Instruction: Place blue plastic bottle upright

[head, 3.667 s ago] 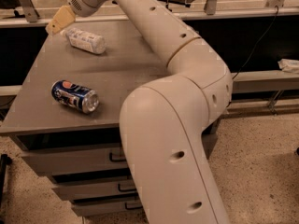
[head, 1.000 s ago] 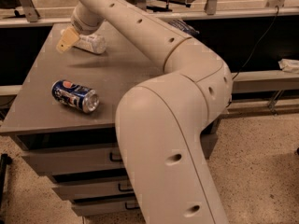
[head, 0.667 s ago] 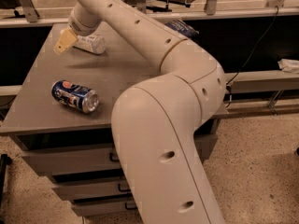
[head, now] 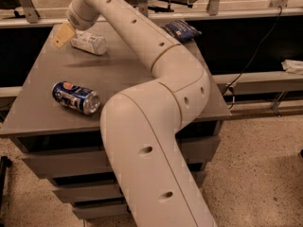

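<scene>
The blue plastic bottle (head: 91, 42) lies on its side at the far left of the grey table (head: 123, 74), pale and clear with a light label. My gripper (head: 64, 35) is at the bottle's left end, low over the table, touching or very close to it. The wrist and the long white arm (head: 142, 37) reach in from the lower right and hide part of the table behind the bottle.
A blue soda can (head: 75, 97) lies on its side near the table's front left. A dark blue snack bag (head: 182, 30) lies at the far right edge. Drawers (head: 52, 162) sit under the table. A black cable (head: 251, 56) hangs at the right.
Since the earliest frame my gripper has come down from above and left of the bottle to its left end. Over the last second it has hardly moved. The bottle still lies flat.
</scene>
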### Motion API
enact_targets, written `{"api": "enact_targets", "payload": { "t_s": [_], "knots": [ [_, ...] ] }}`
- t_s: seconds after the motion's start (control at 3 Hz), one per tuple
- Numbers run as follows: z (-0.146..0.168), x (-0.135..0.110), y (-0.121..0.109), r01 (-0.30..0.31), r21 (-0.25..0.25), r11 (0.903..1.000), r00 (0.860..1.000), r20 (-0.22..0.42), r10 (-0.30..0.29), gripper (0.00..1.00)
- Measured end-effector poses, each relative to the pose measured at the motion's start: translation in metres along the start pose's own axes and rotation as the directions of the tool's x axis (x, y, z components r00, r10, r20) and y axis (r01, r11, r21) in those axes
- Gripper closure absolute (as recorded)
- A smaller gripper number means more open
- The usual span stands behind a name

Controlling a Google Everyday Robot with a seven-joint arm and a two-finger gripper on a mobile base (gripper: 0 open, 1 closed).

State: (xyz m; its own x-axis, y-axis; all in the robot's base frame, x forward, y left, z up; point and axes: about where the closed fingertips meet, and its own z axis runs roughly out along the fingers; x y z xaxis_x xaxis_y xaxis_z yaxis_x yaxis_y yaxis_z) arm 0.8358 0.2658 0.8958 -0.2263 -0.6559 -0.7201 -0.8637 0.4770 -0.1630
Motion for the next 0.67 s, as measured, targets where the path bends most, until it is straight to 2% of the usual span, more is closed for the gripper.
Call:
{"api": "enact_targets", "payload": {
  "t_s": [0.67],
  "knots": [
    [0.015, 0.011, -0.009, 0.005, 0.045, 0.999, 0.994, -0.105, -0.001, 0.0]
  ]
}}
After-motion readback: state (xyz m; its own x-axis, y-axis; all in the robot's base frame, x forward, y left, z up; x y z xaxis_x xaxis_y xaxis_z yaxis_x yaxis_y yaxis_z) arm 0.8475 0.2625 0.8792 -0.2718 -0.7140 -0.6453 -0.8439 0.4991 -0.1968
